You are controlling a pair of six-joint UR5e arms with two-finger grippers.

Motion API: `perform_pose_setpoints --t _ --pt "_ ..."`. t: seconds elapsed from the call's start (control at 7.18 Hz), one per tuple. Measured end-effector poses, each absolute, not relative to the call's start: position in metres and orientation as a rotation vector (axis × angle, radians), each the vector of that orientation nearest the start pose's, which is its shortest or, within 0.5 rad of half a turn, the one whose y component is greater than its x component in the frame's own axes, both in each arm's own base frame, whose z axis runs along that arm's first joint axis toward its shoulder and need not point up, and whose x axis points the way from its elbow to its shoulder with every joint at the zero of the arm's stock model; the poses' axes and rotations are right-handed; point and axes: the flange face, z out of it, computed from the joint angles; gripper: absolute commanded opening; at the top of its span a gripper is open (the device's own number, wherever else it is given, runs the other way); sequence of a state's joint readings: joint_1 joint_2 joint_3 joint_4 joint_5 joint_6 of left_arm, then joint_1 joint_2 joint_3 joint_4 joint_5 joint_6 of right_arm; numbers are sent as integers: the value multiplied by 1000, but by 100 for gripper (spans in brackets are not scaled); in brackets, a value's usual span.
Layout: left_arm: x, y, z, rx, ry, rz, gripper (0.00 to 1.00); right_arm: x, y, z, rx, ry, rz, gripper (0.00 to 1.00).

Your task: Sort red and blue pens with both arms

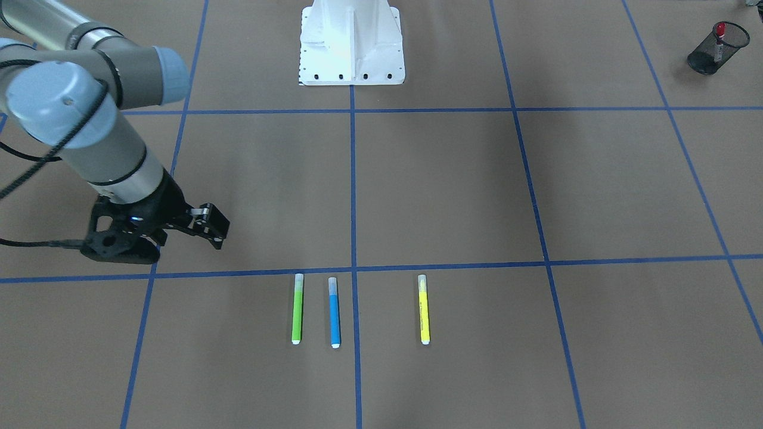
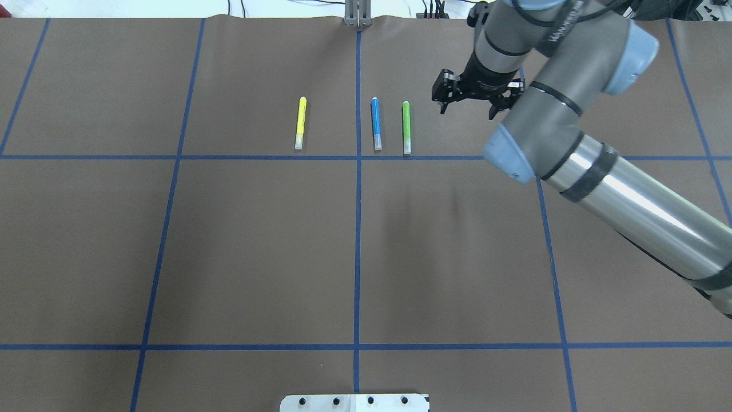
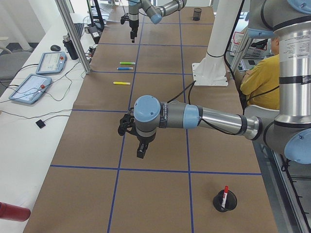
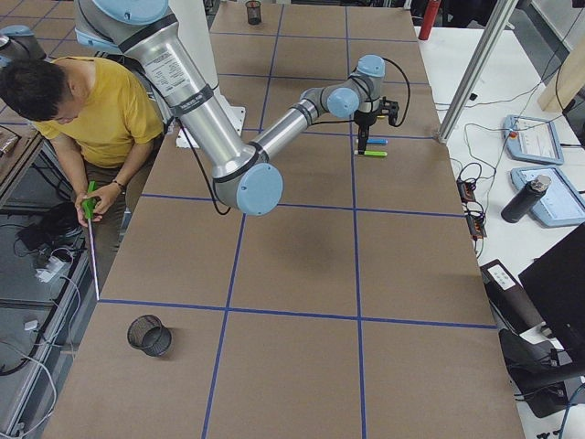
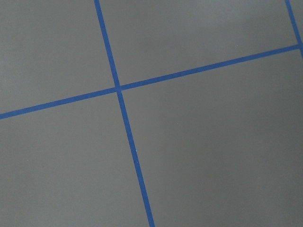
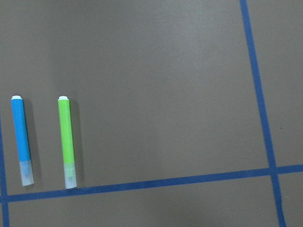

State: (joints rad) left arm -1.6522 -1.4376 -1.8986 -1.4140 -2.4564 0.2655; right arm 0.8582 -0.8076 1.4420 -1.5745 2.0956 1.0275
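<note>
- Highlighters lie flat in a row of three on the worktop [image 2: 257,246], parallel to one another, in the row of tape squares farthest from the robot: yellow highlighter [image 2: 299,123], blue highlighter [image 2: 376,123] and green highlighter [image 2: 406,127].
- The blue highlighter's long axis runs straight away from the robot. Its clear cap points toward the robot and its white end toward the far edge.
- It lies just to the robot's right of the centre tape line [image 2: 357,229], parallel with it. Its cap end comes close to the cross line and touches neither line.
- The green highlighter lies near it on the robot's right with a narrow gap between them. The yellow highlighter lies well apart, across the centre line.
- The red marker [image 1: 720,39] stands tilted in a black mesh cup [image 1: 736,42] at the robot's left end of the worktop, red cap up, well apart from the row.
- The right hand [image 2: 467,106] hangs above the worktop on the green highlighter's right, fingers spread and holding nothing. A band of brown surface separates the two.
- The left hand [image 3: 141,148] points down over the worktop between the row and the cup. It shows only from the side, so I cannot tell whether it is open or closed.
- A strip of worktop lies between the white ends and the far edge. Wide brown squares stretch from the caps back to the pedestal [image 1: 351,47].
</note>
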Motion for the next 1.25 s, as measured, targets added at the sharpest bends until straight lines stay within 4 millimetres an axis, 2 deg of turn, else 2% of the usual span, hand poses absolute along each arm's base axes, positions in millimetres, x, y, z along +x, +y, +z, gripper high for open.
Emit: perform_pose_setpoints --t 0.14,0.28,0.42,0.56,0.7,0.97,1.25 --pt "-92 -424 569 183 858 187 100 -462 -626 232 -13 -777 109 100" --pt "-93 -424 571 177 836 185 100 -497 -628 218 -21 -768 83 100" --pt "-94 -423 573 172 821 183 100 -528 -626 214 -8 -772 64 100" --pt "-95 -423 575 168 814 180 100 -554 -623 219 11 -775 58 100" --pt "-95 -423 577 163 813 178 100 -574 -620 222 24 -768 55 95" --pt "-95 -424 582 156 813 175 100 -592 -615 226 43 -756 54 68" --pt "-95 -424 583 155 813 174 100 -599 -612 229 52 -758 48 50"
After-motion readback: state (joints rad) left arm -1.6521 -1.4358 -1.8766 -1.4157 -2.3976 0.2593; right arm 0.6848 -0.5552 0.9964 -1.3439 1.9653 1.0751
